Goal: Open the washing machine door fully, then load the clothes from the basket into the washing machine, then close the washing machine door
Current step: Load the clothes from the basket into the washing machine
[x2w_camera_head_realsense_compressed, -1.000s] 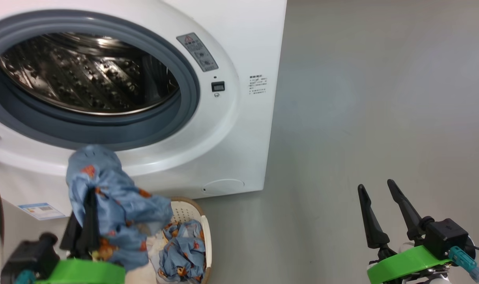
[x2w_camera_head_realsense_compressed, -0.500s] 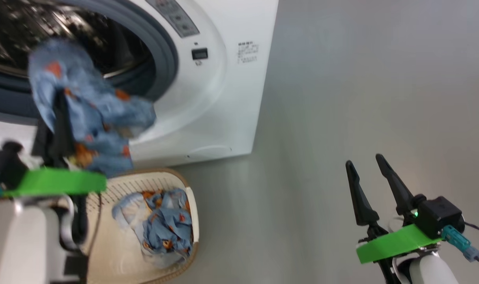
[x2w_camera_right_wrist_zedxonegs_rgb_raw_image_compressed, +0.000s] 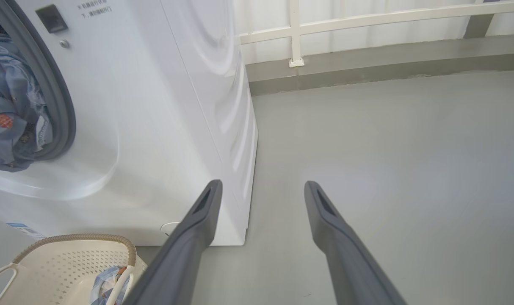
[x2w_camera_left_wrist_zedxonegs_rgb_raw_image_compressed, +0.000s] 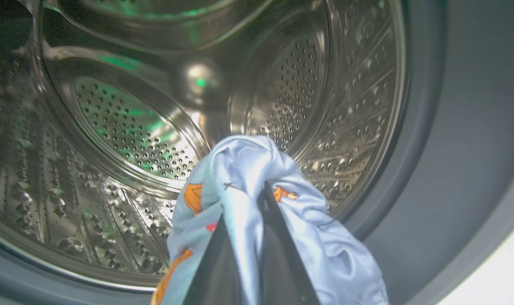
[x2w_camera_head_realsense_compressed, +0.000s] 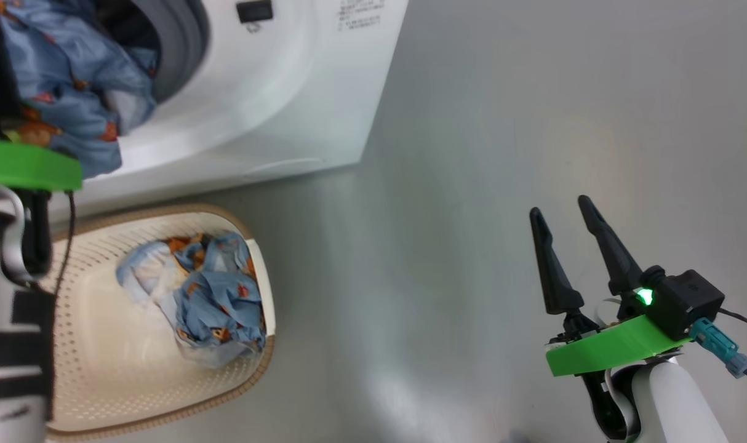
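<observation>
The white washing machine [x2w_camera_head_realsense_compressed: 275,111] stands at the upper left with its mouth open; the washing machine door is out of view. My left gripper [x2w_camera_left_wrist_zedxonegs_rgb_raw_image_compressed: 248,207] is shut on a blue garment with orange print [x2w_camera_left_wrist_zedxonegs_rgb_raw_image_compressed: 248,169], held at the grey seal [x2w_camera_left_wrist_zedxonegs_rgb_raw_image_compressed: 443,169] in front of the steel drum [x2w_camera_left_wrist_zedxonegs_rgb_raw_image_compressed: 125,140]. From the head, that garment [x2w_camera_head_realsense_compressed: 59,80] hangs at the opening above the arm's green wrist ring [x2w_camera_head_realsense_compressed: 29,166]. More blue clothes [x2w_camera_head_realsense_compressed: 207,295] lie in the cream basket [x2w_camera_head_realsense_compressed: 72,381] on the floor below. My right gripper [x2w_camera_head_realsense_compressed: 560,206] hovers open and empty over the floor, far right.
Grey floor [x2w_camera_head_realsense_compressed: 472,154] spreads to the right of the machine. In the right wrist view the open right gripper [x2w_camera_right_wrist_zedxonegs_rgb_raw_image_compressed: 262,184] points past the machine's corner [x2w_camera_right_wrist_zedxonegs_rgb_raw_image_compressed: 244,169] toward a low kerb and white railing [x2w_camera_right_wrist_zedxonegs_rgb_raw_image_compressed: 295,38]. The basket [x2w_camera_right_wrist_zedxonegs_rgb_raw_image_compressed: 70,258] sits against the machine's front.
The head camera has tilted down and shifted. My left gripper has carried the blue garment from above the basket across to the drum mouth. The right gripper has stayed open.
</observation>
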Controlling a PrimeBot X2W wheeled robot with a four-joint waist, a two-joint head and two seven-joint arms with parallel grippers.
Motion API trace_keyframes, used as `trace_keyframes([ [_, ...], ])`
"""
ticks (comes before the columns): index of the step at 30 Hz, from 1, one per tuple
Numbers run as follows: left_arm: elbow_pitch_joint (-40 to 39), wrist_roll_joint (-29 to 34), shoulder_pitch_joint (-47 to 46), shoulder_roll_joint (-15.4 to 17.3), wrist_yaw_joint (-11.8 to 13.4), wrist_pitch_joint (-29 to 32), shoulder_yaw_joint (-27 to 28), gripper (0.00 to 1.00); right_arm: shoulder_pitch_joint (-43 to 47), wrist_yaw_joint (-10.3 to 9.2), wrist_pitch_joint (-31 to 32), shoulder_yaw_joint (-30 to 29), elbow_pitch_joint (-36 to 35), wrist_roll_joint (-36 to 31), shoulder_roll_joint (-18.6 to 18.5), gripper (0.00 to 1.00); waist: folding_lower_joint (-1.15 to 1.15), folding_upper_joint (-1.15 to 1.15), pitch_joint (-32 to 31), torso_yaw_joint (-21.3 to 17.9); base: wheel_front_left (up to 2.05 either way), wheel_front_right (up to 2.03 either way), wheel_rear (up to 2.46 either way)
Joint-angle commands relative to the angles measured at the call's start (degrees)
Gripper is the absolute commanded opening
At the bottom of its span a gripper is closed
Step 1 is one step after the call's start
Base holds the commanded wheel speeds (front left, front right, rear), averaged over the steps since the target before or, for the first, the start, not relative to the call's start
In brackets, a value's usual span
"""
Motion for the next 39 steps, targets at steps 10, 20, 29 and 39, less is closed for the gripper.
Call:
trace_keyframes([
  [10, 17.68, -5.65, -20.92, 9.99, -0.15, 6.06, -9.94, 0.0, -1.24, 0.09, -0.27, 3.7, 0.32, 2.52, -0.01, 1.0, 0.0, 0.0, 8.66, -3.16, 0.0, 0.0, 0.0],
  [20, 26.47, -8.15, -33.93, 10.88, -0.15, 12.5, -14.34, 0.0, -2.19, 0.09, -0.27, 5.53, 1.05, 4.25, -0.01, 1.0, 0.0, 0.0, 11.52, -4.34, 0.0, 0.0, 0.0],
  [29, 30.6, -5.75, -39.23, 11.36, -0.13, 3.16, -16.28, 0.0, -2.47, 0.09, -0.27, 6.43, 0.94, 5.16, -0.01, 1.0, 0.0, 0.0, 14.19, -5.12, 0.0, 0.0, 0.0],
  [39, 13.77, 0.73, -38.45, 13.51, 1.23, -0.27, -12.24, 0.0, -4.17, 0.09, -0.27, 7.82, 1.21, 6.2, -0.01, 1.0, 0.0, 0.0, 16.65, -5.97, 0.0, 0.0, 0.0],
])
